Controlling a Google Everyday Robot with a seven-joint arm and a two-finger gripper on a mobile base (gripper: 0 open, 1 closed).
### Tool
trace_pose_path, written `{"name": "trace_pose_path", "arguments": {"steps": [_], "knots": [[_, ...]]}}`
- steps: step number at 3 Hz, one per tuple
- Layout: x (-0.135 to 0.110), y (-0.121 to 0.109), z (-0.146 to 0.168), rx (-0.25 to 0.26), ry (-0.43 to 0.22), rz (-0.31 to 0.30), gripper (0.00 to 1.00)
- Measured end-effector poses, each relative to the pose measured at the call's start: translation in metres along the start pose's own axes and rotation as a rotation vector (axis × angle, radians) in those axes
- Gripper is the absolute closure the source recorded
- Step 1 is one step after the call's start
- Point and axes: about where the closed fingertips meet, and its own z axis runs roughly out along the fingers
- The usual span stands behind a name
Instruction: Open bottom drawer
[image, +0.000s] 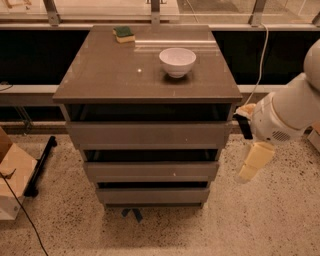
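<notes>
Approach stage of a drawer-opening task, seen from above and in front of the cabinet (145, 82). Gripper (255, 161) hung below the white wrist housing, pointed down toward the speckled floor, off the cabinet's right flank and touching nothing; fully open. Bottom drawer (152, 195) to the left of the gripper and somewhat lower, well apart from it, lowest of three flat grey-brown fronts, with a dark slot along its upper edge and no handle. Judged shut or nearly so, hence task not yet begun. Middle drawer (150, 171) to the left and lower; top drawer (149, 135) to the left at roughly gripper height. Lateral stand-off probably chosen to keep the arm clear of the overhanging top while descending to the lowest front; dark slot above that front the likely purchase point, given the lack of a handle. White bowl (177, 61) and green sponge (123, 34) up and to the left on the cabinet top, out of the pulling path. White cable (260, 55) above the gripper, behind the arm. Cardboard box (12, 175) far to the left on the floor.
</notes>
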Motion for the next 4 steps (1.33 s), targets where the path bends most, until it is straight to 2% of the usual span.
{"name": "trace_pose_path", "arguments": {"steps": [1,3,4], "knots": [[0.015,-0.001,0.042,-0.011,0.001,0.032,0.00],[0.011,0.001,0.054,-0.003,0.020,0.029,0.00],[0.011,0.007,0.084,-0.010,0.012,0.026,0.00]]}}
